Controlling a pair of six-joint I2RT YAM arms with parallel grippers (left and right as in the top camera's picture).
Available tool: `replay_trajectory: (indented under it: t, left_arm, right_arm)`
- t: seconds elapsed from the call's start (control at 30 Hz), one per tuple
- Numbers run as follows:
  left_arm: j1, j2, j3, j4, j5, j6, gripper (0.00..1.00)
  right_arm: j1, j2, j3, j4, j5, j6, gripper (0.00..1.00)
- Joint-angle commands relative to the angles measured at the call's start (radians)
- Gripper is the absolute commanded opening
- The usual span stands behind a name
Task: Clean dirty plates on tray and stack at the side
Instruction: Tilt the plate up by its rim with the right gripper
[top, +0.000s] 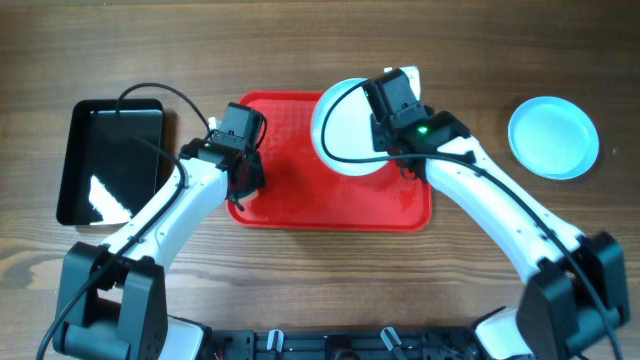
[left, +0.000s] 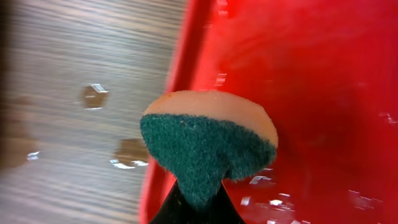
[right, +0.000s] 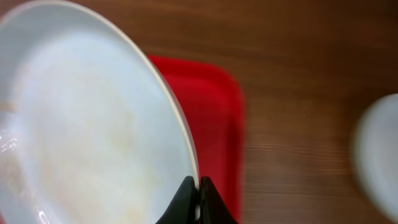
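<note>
Wooden table (top: 300, 270), red tray (top: 300, 205); over it my left gripper (left: 194, 205) clamps a sponge (left: 205, 143), my right gripper (right: 199, 194) a plate (right: 81, 124).

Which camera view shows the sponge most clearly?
The left wrist view: the sponge fills the middle, green scrubbing side and pale foam both sharp, pinched by the left gripper above the tray rim. Overhead, the gripper hides it. The right wrist view shows none of it.

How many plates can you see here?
2. The held plate is pinched at its rim by the right gripper over the red tray; the side plate lies on the table, right of the tray. Another could be stacked under it, unseen.
</note>
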Motion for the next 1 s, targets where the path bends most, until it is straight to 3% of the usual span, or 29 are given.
replay_trajectory:
  t: [0.0, 0.23, 0.43, 0.83, 0.97]
  left_arm:
    - [0.002, -0.014, -0.008, 0.034, 0.148, -0.007, 0.04]
    - [0.001, -0.014, -0.008, 0.086, 0.275, 0.002, 0.04]
    - [0.001, -0.011, -0.008, 0.096, 0.295, 0.002, 0.04]
    - [0.001, -0.011, -0.008, 0.095, 0.295, 0.002, 0.04]
    - [0.001, -0.011, -0.008, 0.095, 0.295, 0.002, 0.04]
  right_arm:
    - [0.003, -0.081, 0.035, -0.005, 0.256, -0.143, 0.04]
    - [0.078, -0.089, 0.035, 0.010, 0.533, -0.319, 0.04]
    - [0.174, -0.089, 0.035, 0.083, 0.748, -0.455, 0.04]
    - [0.278, -0.089, 0.035, 0.163, 0.957, -0.460, 0.04]
    - [0.284, -0.089, 0.035, 0.219, 1.039, -0.540, 0.04]
